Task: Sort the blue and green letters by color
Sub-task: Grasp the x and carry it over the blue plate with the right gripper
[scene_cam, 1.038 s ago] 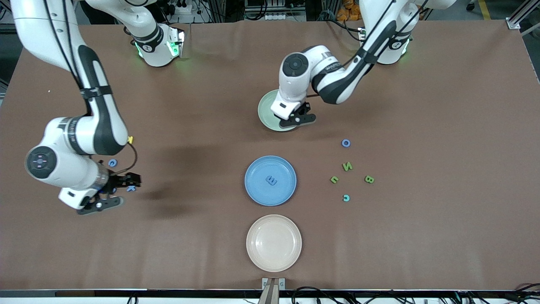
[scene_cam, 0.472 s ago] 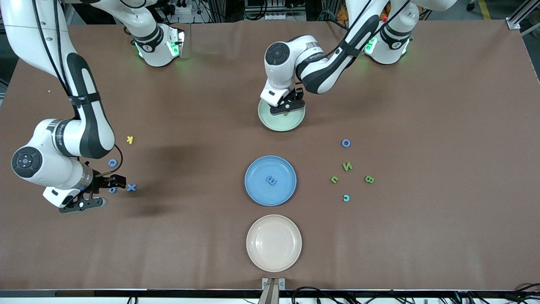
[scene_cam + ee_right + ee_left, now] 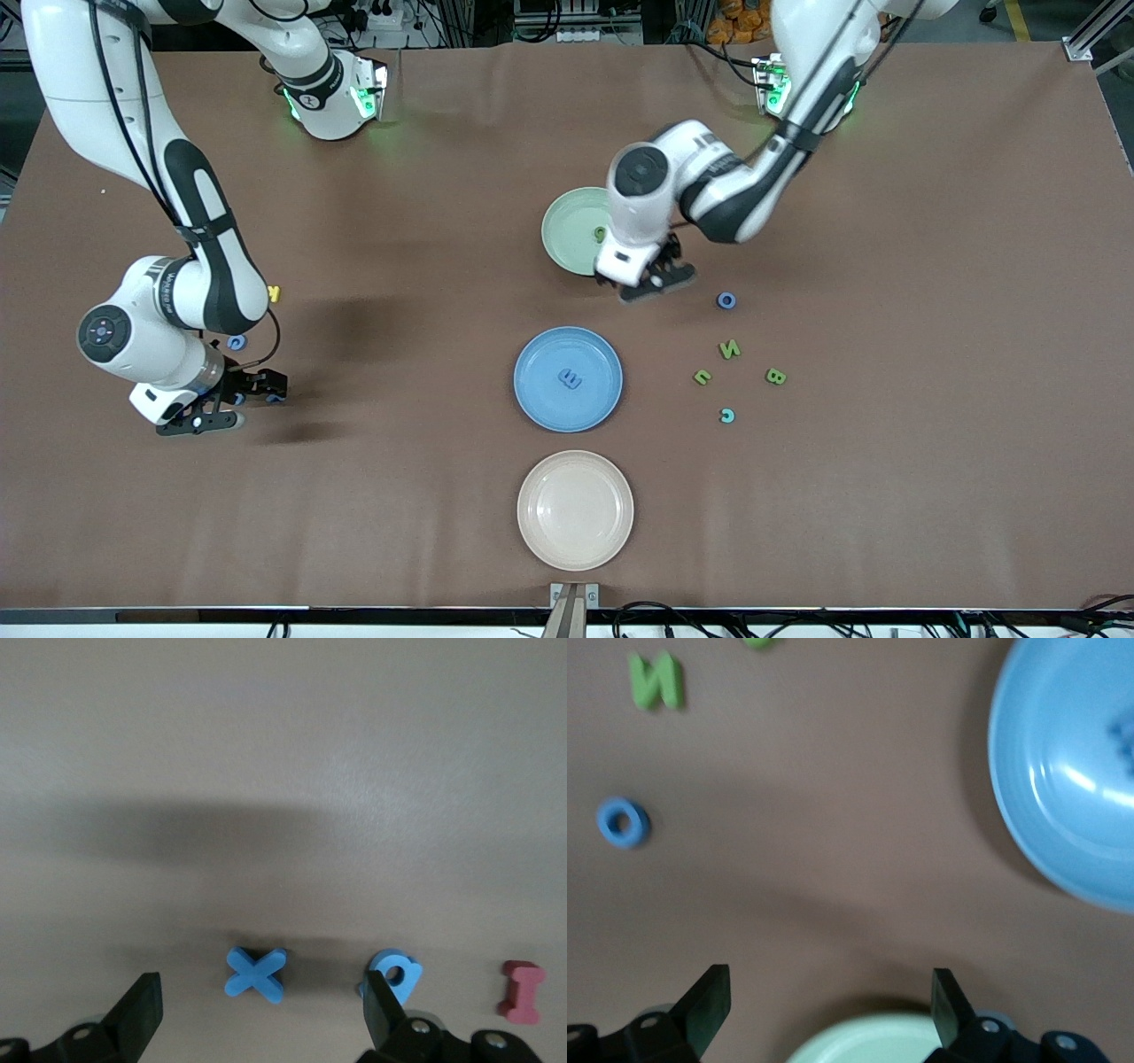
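My left tool (image 3: 651,282) hung open beside the pale green plate (image 3: 567,232); my right tool (image 3: 257,1019) gaped over the blue foam X (image 3: 256,974).

The round blue plate (image 3: 568,379) looks glossy, smooth plastic; the brown table cover (image 3: 886,496) is matt, cloth-like. The small blue X-shaped letter (image 3: 256,974) looks matt and foam-like.

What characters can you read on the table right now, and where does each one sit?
"E": blue letter on the blue plate.
"N": green letter on the table.
"B": green letter beside it.
"X": blue letter under the right gripper.
"O": blue ring near the left gripper.
Lettering on the arms: too small to read.
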`<state>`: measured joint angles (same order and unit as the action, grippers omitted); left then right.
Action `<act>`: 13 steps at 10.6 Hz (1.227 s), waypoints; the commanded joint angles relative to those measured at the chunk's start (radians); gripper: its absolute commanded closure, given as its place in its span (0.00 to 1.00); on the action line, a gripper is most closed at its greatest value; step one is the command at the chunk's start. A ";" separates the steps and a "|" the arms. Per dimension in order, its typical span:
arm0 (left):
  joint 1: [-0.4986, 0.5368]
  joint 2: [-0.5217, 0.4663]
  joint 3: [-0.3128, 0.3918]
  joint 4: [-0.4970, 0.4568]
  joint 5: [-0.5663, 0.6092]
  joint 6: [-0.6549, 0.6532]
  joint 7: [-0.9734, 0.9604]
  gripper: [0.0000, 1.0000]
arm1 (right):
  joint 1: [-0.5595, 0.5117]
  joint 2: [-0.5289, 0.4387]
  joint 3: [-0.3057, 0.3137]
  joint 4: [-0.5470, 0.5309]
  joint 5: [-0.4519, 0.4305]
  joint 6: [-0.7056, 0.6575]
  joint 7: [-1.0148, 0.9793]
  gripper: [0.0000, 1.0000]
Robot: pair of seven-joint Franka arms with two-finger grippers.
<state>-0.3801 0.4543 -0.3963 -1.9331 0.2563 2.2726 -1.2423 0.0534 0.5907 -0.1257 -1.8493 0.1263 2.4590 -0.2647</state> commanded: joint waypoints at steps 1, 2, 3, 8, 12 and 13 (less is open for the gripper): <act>0.111 0.072 -0.007 0.069 0.086 -0.012 0.014 0.00 | -0.009 0.012 0.011 -0.051 0.015 0.066 0.008 0.00; 0.131 0.096 -0.003 0.100 0.086 -0.012 -0.009 0.00 | -0.007 0.012 0.011 -0.067 0.015 0.081 0.024 0.00; 0.142 0.118 0.017 0.127 0.086 -0.010 -0.031 0.00 | -0.004 0.012 0.011 -0.074 0.015 0.093 0.033 0.00; 0.150 0.251 0.103 0.262 0.060 0.001 -0.163 0.00 | 0.008 0.034 0.012 -0.076 0.016 0.109 0.035 0.68; 0.147 0.274 0.126 0.260 0.035 0.111 -0.190 0.00 | 0.020 0.021 0.014 -0.062 0.057 0.092 0.036 0.94; 0.147 0.286 0.126 0.261 0.035 0.134 -0.192 0.00 | 0.035 0.015 0.017 -0.048 0.081 0.075 0.038 0.94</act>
<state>-0.2257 0.7091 -0.2781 -1.6922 0.3066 2.3651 -1.4156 0.0613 0.6134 -0.1202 -1.9102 0.1508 2.5481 -0.2410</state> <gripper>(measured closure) 0.000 0.656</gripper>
